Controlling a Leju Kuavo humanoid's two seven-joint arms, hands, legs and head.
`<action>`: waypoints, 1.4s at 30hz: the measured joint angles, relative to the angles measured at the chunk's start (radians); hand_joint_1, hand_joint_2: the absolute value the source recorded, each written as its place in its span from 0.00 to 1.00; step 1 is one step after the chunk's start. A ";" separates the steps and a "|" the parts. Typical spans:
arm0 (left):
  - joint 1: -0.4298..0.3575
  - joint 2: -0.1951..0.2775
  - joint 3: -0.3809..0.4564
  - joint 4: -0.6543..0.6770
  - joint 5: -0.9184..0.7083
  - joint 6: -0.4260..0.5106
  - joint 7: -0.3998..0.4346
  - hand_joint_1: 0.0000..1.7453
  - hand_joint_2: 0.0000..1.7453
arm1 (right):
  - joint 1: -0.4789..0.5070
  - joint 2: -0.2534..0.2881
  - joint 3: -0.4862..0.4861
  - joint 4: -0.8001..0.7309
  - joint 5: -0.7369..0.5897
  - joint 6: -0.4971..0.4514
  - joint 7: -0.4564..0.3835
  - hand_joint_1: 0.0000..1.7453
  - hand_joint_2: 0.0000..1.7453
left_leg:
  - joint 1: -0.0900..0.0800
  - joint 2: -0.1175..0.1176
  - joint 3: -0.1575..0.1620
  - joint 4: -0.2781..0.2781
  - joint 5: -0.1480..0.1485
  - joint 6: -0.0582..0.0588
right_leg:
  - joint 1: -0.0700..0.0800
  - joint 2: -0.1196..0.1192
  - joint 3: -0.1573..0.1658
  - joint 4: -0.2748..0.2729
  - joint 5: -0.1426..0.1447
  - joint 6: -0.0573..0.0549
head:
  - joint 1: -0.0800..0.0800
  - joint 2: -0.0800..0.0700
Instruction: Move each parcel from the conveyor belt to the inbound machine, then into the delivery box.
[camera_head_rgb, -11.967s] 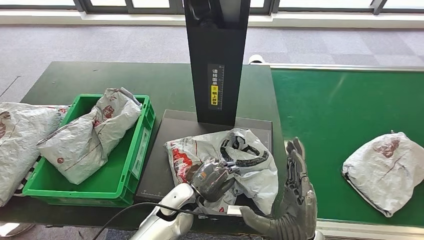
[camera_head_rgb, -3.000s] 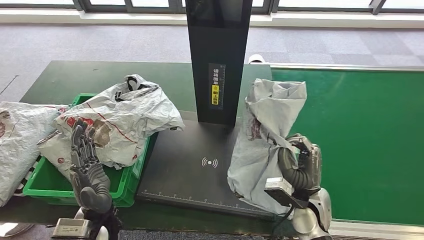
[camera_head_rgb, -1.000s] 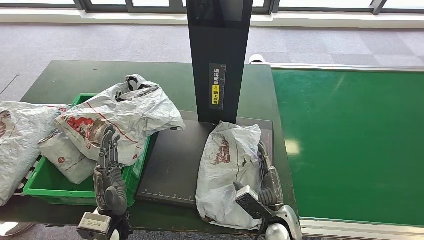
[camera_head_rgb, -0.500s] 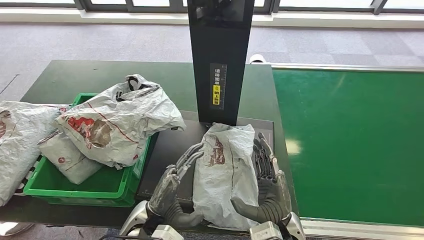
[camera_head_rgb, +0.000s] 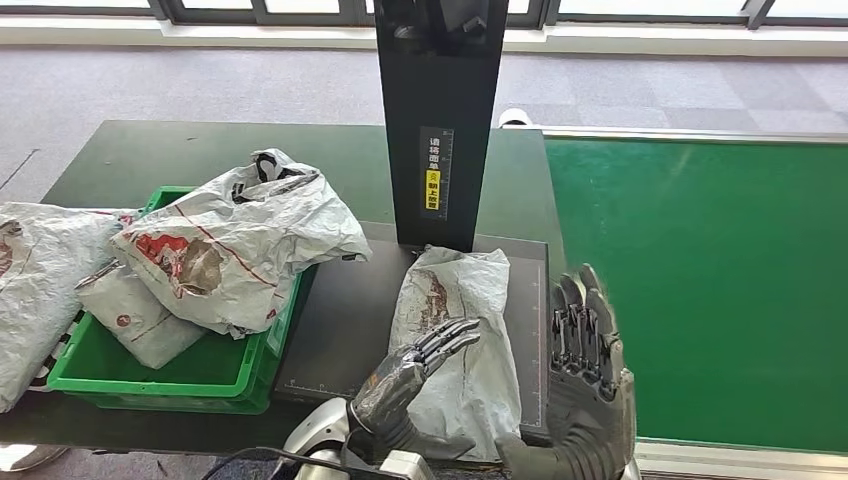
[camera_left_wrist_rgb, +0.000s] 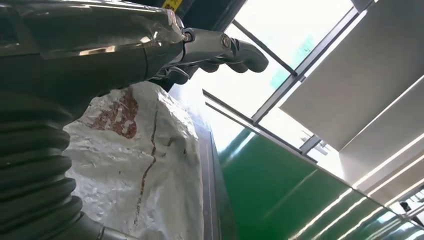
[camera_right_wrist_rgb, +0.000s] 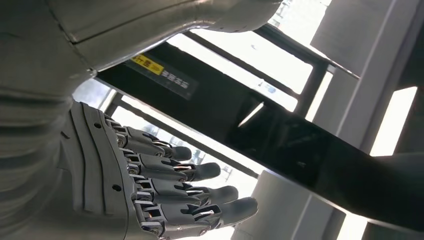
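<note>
A crumpled grey parcel (camera_head_rgb: 452, 320) with a red-brown print lies flat on the black platform (camera_head_rgb: 345, 320) of the inbound machine, at the foot of its black pillar (camera_head_rgb: 436, 120). My left hand (camera_head_rgb: 415, 364) reaches over the parcel's near end with fingers stretched out and apart, holding nothing. My right hand (camera_head_rgb: 585, 365) stands upright and open, off the parcel's right side, at the platform's edge. In the left wrist view the parcel (camera_left_wrist_rgb: 135, 165) lies under my fingers (camera_left_wrist_rgb: 227, 50). The right wrist view has my right hand (camera_right_wrist_rgb: 150, 180) spread before the pillar (camera_right_wrist_rgb: 240, 115).
A green delivery box (camera_head_rgb: 205, 370) left of the platform holds a grey parcel (camera_head_rgb: 130, 310) with a larger white parcel (camera_head_rgb: 240, 240) draped over its rim. Another parcel (camera_head_rgb: 40, 280) lies at the far left. The green conveyor belt (camera_head_rgb: 700, 280) runs on the right.
Both hands flanked the parcel half a second ago. The right hand has since drawn off to the right and risen; the left hand has swung over the parcel's near end.
</note>
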 joint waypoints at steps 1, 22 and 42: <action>-0.012 -0.003 -0.005 0.021 -0.004 0.003 0.003 0.00 1.00 | 0.000 -0.008 0.010 -0.011 -0.003 -0.007 0.000 0.00 1.00 | 0.000 0.000 0.000 0.000 0.000 0.000 | 0.000 0.000 0.000 0.000 0.000 0.000 | 0.000 0.000; -0.229 -0.090 -0.120 0.567 -0.298 0.095 0.189 0.00 1.00 | -0.029 -0.051 0.044 -0.071 0.043 -0.013 0.018 0.00 1.00 | 0.000 0.000 0.000 0.000 0.000 0.000 | 0.000 0.000 0.001 0.000 0.000 0.000 | 0.000 0.000; -0.279 -0.101 -0.152 0.659 -0.305 0.152 0.178 1.00 1.00 | -0.042 -0.049 0.044 -0.074 0.067 -0.012 0.023 0.00 1.00 | 0.000 0.000 0.006 0.000 0.000 0.002 | 0.000 -0.001 0.008 0.000 0.000 0.002 | 0.000 0.000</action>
